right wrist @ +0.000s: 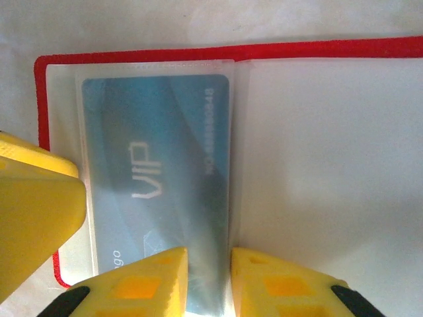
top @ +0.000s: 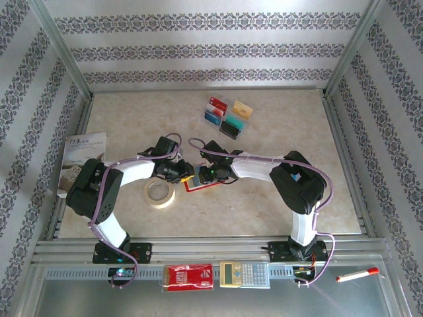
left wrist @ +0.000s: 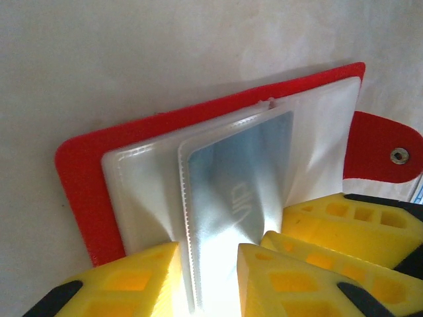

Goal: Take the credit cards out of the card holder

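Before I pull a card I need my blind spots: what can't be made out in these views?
Top view: card holder mostly under the left gripper and right gripper; contents too small to read.
Right wrist: blue card, bottom edge hidden by the fingers and frame edge; pinch on card or pocket unclear.
Left wrist: glare whites out the pocket's near edge; grip unclear.
Right wrist: frosted right pocket; card inside or not, unclear.

Bright, soft shadows, glare, blurred close-ups
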Controlling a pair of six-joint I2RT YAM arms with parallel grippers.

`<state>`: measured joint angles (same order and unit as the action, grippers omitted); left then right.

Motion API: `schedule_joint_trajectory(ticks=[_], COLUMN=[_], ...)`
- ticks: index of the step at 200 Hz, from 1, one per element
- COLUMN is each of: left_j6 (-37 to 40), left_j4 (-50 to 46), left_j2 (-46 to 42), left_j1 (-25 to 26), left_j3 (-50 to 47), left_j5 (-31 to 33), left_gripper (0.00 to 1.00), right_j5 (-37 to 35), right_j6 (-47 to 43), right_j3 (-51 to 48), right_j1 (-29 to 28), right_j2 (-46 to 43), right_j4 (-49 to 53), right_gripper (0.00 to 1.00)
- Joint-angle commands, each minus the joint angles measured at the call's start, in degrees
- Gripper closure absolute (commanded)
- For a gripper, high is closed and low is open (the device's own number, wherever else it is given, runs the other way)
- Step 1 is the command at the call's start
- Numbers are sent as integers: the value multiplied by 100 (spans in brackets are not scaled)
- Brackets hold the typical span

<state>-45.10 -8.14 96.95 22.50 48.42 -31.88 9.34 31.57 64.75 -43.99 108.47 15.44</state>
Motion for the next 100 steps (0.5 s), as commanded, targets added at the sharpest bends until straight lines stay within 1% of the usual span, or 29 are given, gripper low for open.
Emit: schedule_joint_trajectory(ticks=[1, 24, 71, 100], left_j6=[120, 110, 142, 271], left_j4=[-149, -61, 342, 244], left_j2=[157, 223, 141, -32], left_j1=[66, 77, 70, 70], left_j3=[108, 119, 97, 106], left_j5=[-16, -65, -589, -567], left_gripper=[70, 70, 73, 74], right_j5=[-117, -101, -40, 2], right_j6=[69, 73, 86, 104], right_j3=[-199, -200, -235, -255], right_j1=[61, 65, 74, 98], right_j2=[161, 173, 169, 132], right_j4=[169, 164, 117, 80], right_gripper=[73, 73, 73, 73])
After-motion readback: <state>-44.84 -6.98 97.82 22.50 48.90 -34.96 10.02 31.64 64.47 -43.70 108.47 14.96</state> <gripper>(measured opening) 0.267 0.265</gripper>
